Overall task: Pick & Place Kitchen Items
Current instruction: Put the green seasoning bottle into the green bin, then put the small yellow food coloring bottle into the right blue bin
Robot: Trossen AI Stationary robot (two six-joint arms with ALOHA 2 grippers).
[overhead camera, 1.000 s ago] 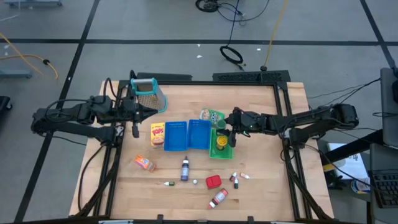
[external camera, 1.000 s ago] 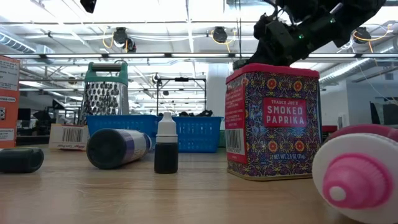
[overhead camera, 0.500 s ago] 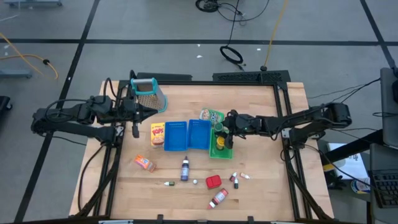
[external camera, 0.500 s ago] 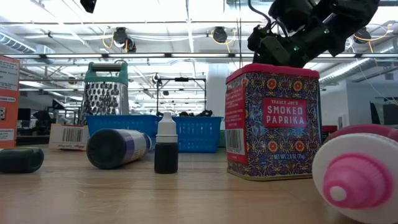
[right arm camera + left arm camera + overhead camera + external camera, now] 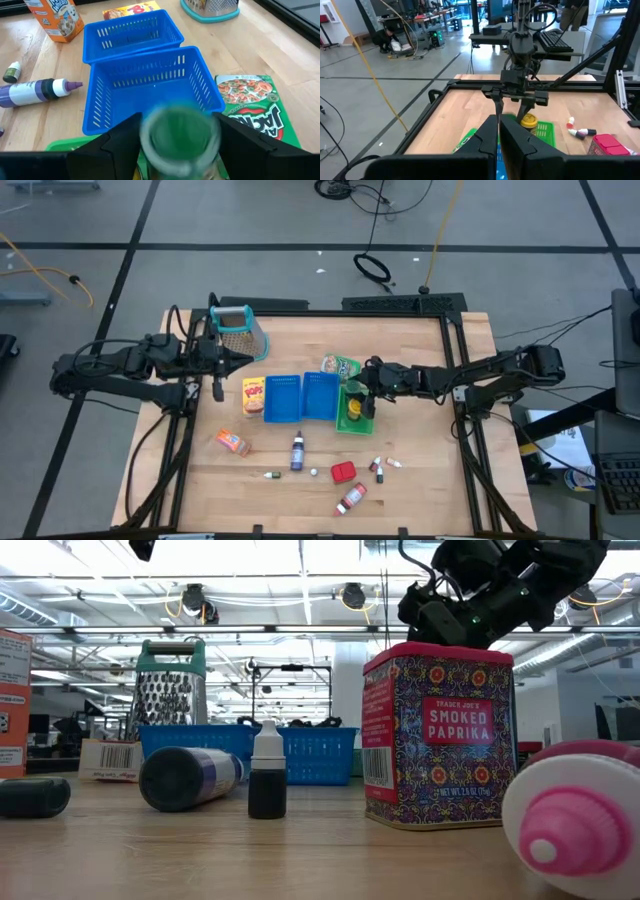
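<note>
You have two blue plastic trays [image 5: 300, 397] side by side mid-bench, the green plastic tray [image 5: 354, 423] just right of them, and the yellow-lidded jar [image 5: 354, 408] inside it.

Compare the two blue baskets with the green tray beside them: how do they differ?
The blue baskets are two and sit at the table's middle; the green tray is one, to their right. In the high view the blue baskets look empty, while the green tray holds a yellow-lidded jar. The right tool hovers over the green tray, not over the blue baskets. Both are slotted plastic.
</note>
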